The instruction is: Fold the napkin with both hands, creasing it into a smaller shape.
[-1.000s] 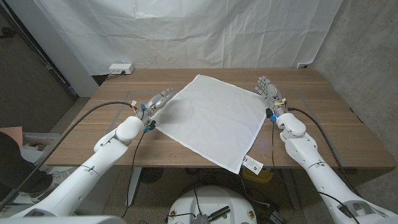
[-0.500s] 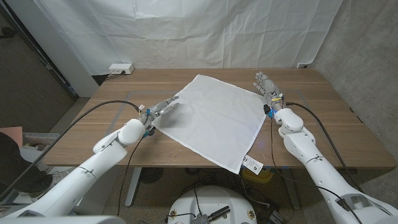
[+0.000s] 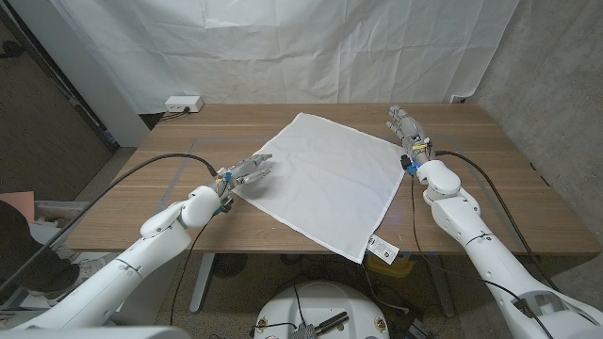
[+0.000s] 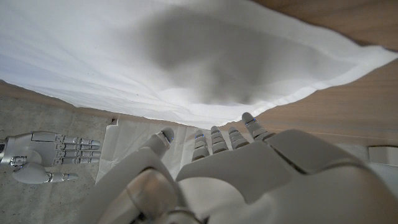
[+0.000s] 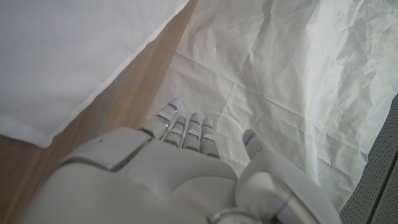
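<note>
flat napkin between open robot hands

Head cam is looking down from above over the whole wooden surface w/ both arms coming in from the bottom corners. Each wrist cam is peering close along its own hand's palm, turned upside down; all three are sharing the white napkin.

Both hands empty (fingers extended)
</note>
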Controlling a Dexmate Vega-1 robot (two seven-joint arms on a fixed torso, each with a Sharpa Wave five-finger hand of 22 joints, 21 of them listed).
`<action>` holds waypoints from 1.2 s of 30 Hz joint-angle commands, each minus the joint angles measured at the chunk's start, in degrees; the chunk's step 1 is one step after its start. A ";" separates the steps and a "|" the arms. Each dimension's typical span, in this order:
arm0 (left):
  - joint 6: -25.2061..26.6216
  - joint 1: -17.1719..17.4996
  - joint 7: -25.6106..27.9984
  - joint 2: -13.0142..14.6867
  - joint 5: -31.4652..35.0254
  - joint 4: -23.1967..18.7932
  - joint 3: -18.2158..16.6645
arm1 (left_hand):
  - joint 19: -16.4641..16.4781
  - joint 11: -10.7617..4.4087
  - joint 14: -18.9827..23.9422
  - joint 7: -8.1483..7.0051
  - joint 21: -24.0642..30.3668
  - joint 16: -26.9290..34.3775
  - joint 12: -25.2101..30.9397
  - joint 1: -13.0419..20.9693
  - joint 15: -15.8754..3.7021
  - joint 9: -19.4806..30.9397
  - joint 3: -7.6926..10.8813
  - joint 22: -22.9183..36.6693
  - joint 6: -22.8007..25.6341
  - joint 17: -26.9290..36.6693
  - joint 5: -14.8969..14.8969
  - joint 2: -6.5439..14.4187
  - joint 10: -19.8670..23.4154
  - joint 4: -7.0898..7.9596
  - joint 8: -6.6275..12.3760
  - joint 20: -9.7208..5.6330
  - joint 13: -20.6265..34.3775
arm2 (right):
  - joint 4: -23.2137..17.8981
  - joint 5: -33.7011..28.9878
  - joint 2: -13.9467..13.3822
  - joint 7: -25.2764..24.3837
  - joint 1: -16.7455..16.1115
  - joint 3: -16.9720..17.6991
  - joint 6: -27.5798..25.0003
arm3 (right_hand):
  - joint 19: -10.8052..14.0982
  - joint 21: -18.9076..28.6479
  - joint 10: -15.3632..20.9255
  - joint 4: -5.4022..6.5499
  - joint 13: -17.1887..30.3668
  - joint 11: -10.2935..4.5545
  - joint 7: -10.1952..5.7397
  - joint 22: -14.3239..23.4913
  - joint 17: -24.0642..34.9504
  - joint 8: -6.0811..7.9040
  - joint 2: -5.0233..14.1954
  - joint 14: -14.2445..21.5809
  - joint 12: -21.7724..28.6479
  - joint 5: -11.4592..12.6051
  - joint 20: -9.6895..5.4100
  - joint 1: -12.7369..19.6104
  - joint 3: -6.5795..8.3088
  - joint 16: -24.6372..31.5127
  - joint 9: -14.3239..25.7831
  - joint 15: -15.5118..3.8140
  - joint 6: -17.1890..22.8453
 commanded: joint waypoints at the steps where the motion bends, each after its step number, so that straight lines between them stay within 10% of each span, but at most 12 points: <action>1: 2.48 1.33 -1.88 1.59 7.49 -1.83 0.37 | -4.45 -0.36 0.85 -0.41 0.12 0.52 0.57 -0.61 -0.34 0.13 0.62 0.24 1.22 0.15 -0.19 0.40 1.18 0.12 0.54 -0.08 0.16 | -6.32 -5.63 -2.76 -7.49 -2.08 -0.62 -8.30 | 0.05 -0.21 0.70 -1.65 0.09 0.22 0.10 0.03 -0.12 0.10 -0.63 0.12 -0.51 -0.08 -0.04 1.46 0.30 -0.27 0.21 0.26 0.46; 16: 2.44 -2.04 -5.99 0.81 10.57 2.66 2.63 | -5.61 -1.30 -2.24 -1.02 -0.91 -0.34 -0.98 -2.77 -1.00 0.14 -0.26 0.29 -1.33 0.45 -0.54 -0.84 -2.22 1.27 -0.48 -0.93 0.20 | -8.47 -9.24 -0.87 -15.31 -1.95 -1.22 -17.87 | 2.03 0.29 3.51 -5.39 0.14 0.70 0.34 0.07 -0.12 0.73 -1.20 2.52 -0.79 -1.54 0.32 4.33 0.71 0.34 0.23 0.43 2.78; 29: 1.53 -4.01 -8.02 0.17 10.87 5.11 4.33 | -5.96 -1.37 -2.90 -0.93 -1.31 -0.18 -0.93 -4.39 -1.17 0.13 -1.22 0.32 -1.45 0.55 -0.60 -1.58 -2.57 1.88 -0.36 -1.23 0.21 | -11.98 -21.34 -1.11 -22.91 2.94 -7.55 -44.15 | 11.33 2.12 14.55 -7.94 0.43 2.12 1.53 0.35 0.07 2.49 -6.29 14.80 0.69 -2.95 5.07 2.77 -3.97 2.59 0.47 2.77 13.09; 36: 0.71 -4.50 -7.94 -0.17 10.49 5.77 4.58 | -5.98 -1.29 -2.94 -0.83 -1.44 -0.12 -0.84 -4.78 -1.17 0.14 -1.27 0.33 -1.29 0.49 -0.52 -1.39 -2.50 1.92 -0.26 -1.32 0.22 | -11.60 -26.76 -2.73 -20.38 7.64 -13.13 -53.90 | 10.11 1.20 13.96 -9.38 0.54 2.27 0.78 0.44 0.27 2.42 -6.02 14.56 -0.15 -2.98 6.93 4.49 -3.74 1.84 0.52 3.65 14.78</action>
